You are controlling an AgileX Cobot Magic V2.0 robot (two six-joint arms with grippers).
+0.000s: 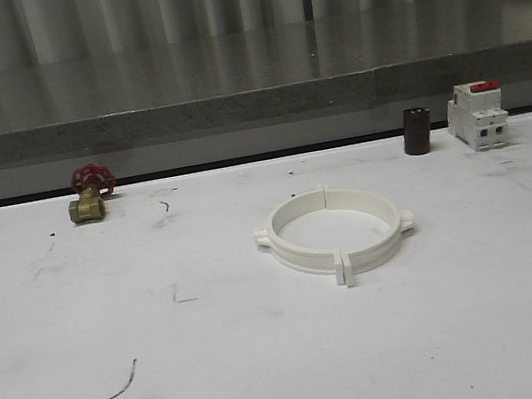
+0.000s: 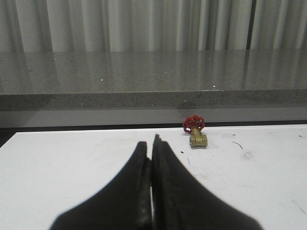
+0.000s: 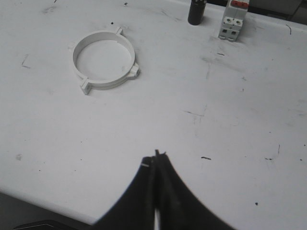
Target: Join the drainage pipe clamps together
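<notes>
Grey pleated curtains and a speckled stone ledge run behind the white counter [image 1: 112, 315], whose top is scuffed with dark marks. Near the middle of the counter, the drainage pipe clamps [image 1: 335, 230] lie flat, the two white half-rings set end to end so they form one wide ring, with end tabs meeting at the near and far seams and a small lug sticking out on each side. Well to the left of the ring, at the back edge, sits a brass valve [image 1: 88, 200] with a red handwheel. At the back right stand a dark cylinder [image 1: 416, 131] and, just beside it, a white red-topped breaker [image 1: 478, 115]. The left claw [image 2: 152, 158] is clenched with nothing between its black fingers, hanging over bare counter with the valve beyond it. The right claw [image 3: 156, 165] is likewise clenched and empty, well apart from the ring.
</notes>
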